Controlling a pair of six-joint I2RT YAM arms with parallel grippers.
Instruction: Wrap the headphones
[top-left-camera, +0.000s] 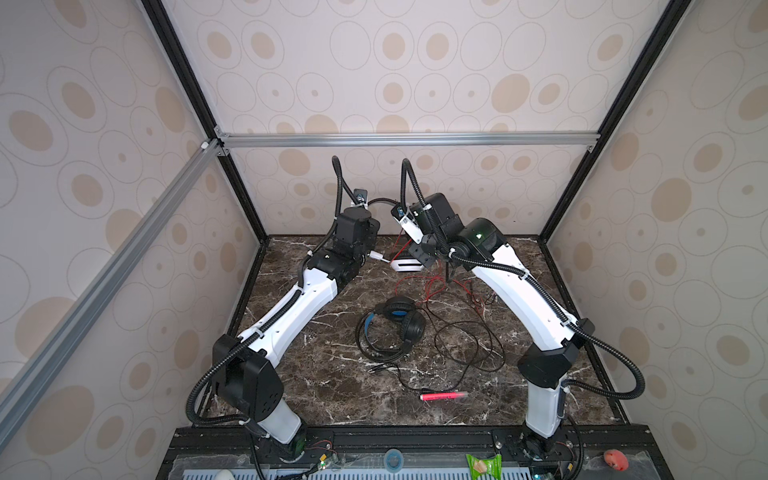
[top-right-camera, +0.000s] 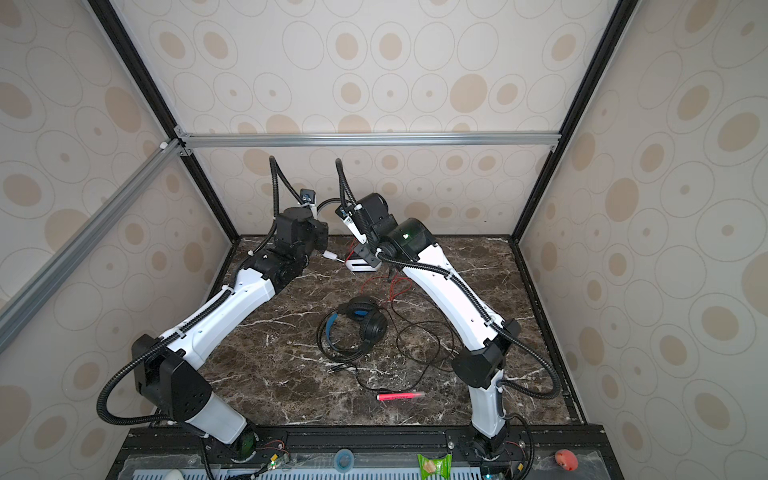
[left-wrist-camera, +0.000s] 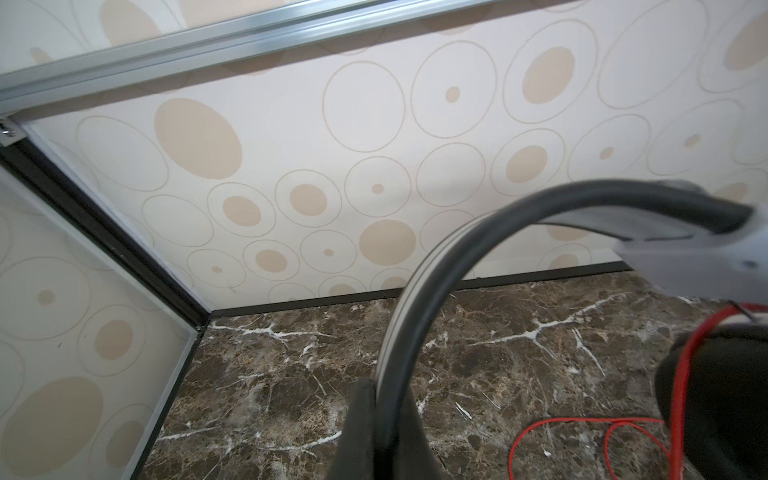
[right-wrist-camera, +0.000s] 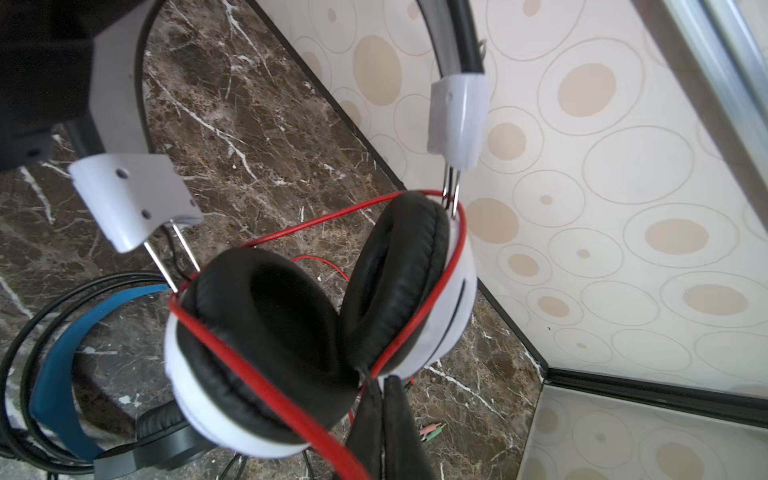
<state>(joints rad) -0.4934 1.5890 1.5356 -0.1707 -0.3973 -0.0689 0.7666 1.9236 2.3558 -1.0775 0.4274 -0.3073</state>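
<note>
At the back edge of the table (top-left-camera: 332, 374), your left gripper (left-wrist-camera: 380, 386) clamps the white headset (right-wrist-camera: 453, 299) by its grey band (left-wrist-camera: 415, 291). The right gripper (right-wrist-camera: 380, 386) pinches the red cord (right-wrist-camera: 291, 399). Hold it taut and circle the earcups (right-wrist-camera: 266, 324) snugly. The black headset (top-left-camera: 399, 322) lies mid-table.

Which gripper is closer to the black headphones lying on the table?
Right. The right gripper pinches the red cord high above and behind the black headphones. The left gripper is farther back, clamping the band of the white headphones.
</note>
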